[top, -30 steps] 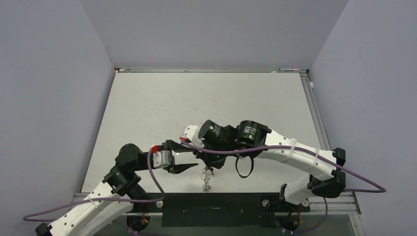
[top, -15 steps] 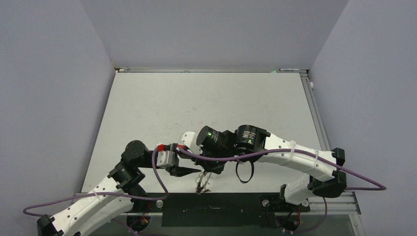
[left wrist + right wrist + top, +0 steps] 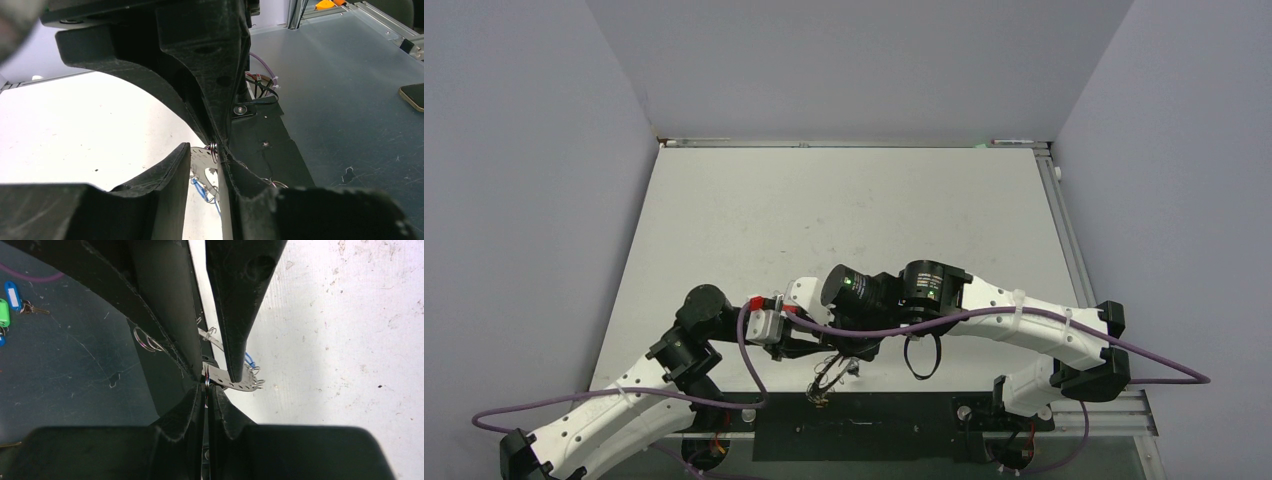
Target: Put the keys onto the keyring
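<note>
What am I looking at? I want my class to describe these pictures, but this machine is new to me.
Two robot arms, left and right, are fixed to a white table. One picture looks down from above; the other two come from a camera on each wrist, close up. The right arm's fingers are shut on a wire loop of the keyring, a flat silver ring, near the table's front edge. The left arm's fingers stand either side of that ring; whether they grip it is unclear. A blue piece, perhaps a key, hangs there.
</note>
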